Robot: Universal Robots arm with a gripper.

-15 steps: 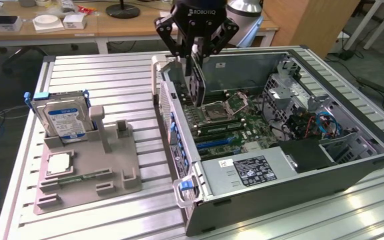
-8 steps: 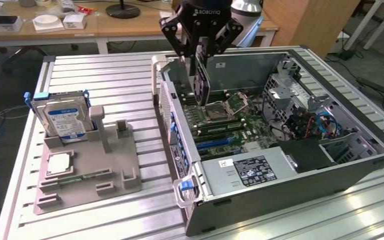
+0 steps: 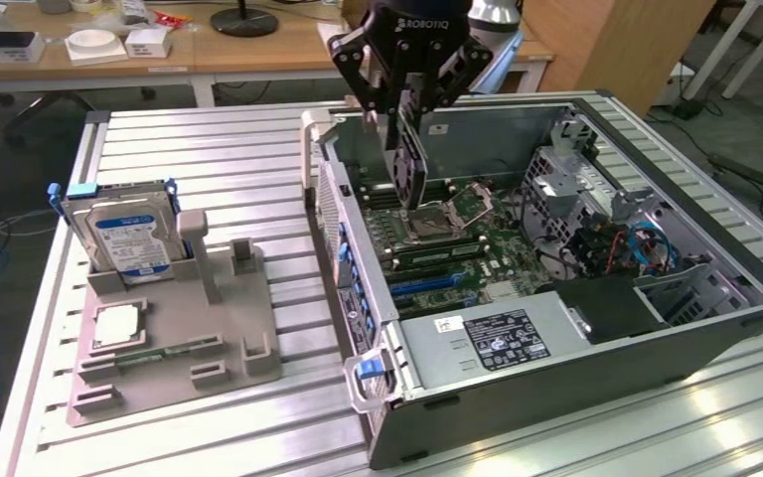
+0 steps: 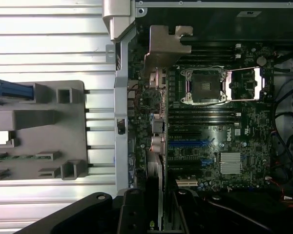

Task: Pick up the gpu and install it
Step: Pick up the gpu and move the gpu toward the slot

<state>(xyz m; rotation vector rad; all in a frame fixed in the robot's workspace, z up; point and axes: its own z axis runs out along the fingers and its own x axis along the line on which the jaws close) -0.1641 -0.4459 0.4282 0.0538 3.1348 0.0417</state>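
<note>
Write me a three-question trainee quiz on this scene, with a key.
1. True or false: the end effector holds the gpu upright over the open computer case.
2. Where is the hard drive? A) standing in the grey fixture B) inside the case C) gripped by the end effector
3. Fill in: in the exterior view, the fixture sits on the case's ____.
Key: 1 true; 2 A; 3 left.
</note>
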